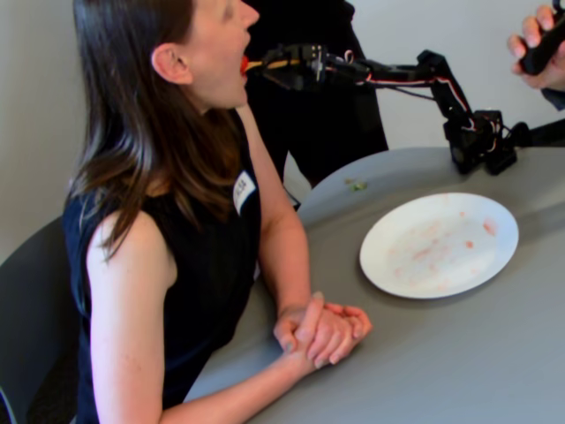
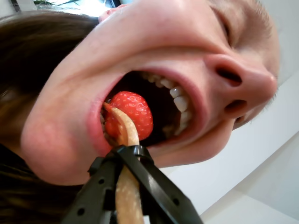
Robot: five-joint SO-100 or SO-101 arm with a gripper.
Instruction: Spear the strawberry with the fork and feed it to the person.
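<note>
The person (image 1: 168, 203), a woman with long brown hair and a black top, sits at the left with her mouth wide open. The strawberry (image 1: 244, 64) is at her lips in the fixed view. In the wrist view it (image 2: 131, 114) is bright red, speared on the fork's tip and just inside her open mouth (image 2: 161, 109). The tan fork (image 2: 126, 186) runs up from my gripper (image 2: 126, 153), whose black jaws are closed around its handle. In the fixed view the gripper (image 1: 296, 64) is held level at face height, with the fork (image 1: 265, 64) pointing left.
A white plate (image 1: 381, 265) with pink juice smears lies on the grey table (image 1: 424, 362). The arm's base (image 1: 477, 141) stands at the far right. A figure in dark clothes (image 1: 318, 115) stands behind. A hand (image 1: 534, 44) holds a black object at the top right. Her clasped hands (image 1: 322, 331) rest on the table.
</note>
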